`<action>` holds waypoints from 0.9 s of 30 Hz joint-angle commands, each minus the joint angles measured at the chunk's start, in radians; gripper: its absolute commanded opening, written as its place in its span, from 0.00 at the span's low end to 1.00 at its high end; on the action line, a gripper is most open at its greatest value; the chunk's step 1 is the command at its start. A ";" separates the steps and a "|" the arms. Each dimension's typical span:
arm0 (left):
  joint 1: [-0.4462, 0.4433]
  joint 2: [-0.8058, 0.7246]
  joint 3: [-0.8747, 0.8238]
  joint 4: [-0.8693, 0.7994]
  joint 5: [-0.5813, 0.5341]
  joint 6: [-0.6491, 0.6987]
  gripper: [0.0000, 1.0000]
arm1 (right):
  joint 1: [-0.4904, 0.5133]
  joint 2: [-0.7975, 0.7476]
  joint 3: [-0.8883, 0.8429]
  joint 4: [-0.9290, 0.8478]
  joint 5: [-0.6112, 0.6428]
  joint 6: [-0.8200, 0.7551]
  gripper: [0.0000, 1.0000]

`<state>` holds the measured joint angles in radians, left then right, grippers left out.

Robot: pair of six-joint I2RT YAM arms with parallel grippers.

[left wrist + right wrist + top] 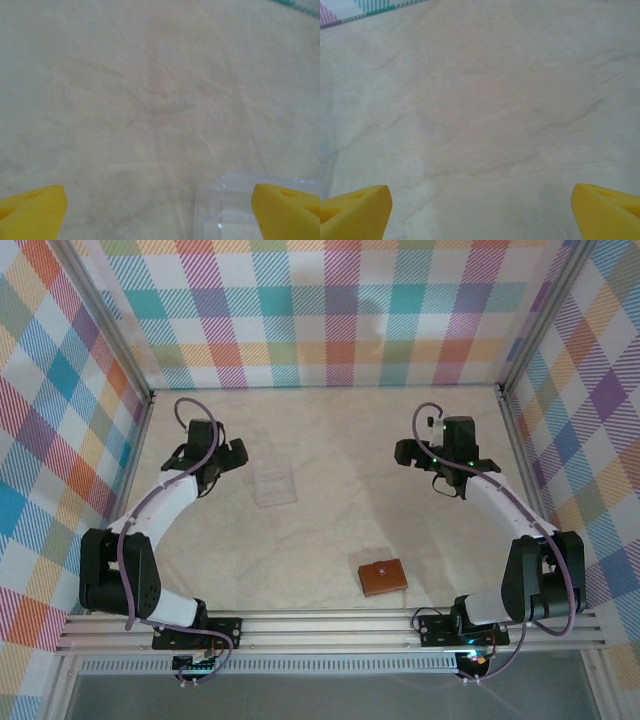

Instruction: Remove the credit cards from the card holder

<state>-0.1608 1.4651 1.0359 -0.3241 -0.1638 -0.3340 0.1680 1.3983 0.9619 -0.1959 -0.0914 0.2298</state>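
The card holder [384, 577] lies folded shut on the table [340, 430], near the front edge and a little right of centre, its small snap tab facing up. It is well apart from both arms, and nothing touches it.

Farther back and to the left sits a clear plastic tray [273, 486], just beside the left gripper [226, 453]. In the left wrist view the yellow fingers [32, 210] are spread wide with nothing between them, and a corner of the tray shows by the right-hand finger.

The right gripper [418, 453] hangs over bare table toward the back right, its fingers [355, 210] likewise wide apart and holding nothing.
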 commanded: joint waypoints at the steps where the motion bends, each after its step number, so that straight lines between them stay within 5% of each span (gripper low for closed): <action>1: -0.021 0.052 0.055 -0.191 0.092 -0.093 0.90 | 0.028 0.023 0.025 -0.112 -0.052 0.057 0.92; 15: -0.060 0.250 0.212 -0.264 0.168 -0.119 0.39 | 0.083 0.054 0.097 -0.165 -0.047 0.096 0.93; 27: -0.062 0.404 0.342 -0.298 0.213 -0.049 0.29 | 0.096 0.010 0.110 -0.222 0.001 0.059 0.94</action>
<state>-0.2092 1.8366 1.3472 -0.5774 0.0231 -0.4175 0.2569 1.4475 1.0382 -0.3813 -0.1127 0.3058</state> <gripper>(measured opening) 0.296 0.941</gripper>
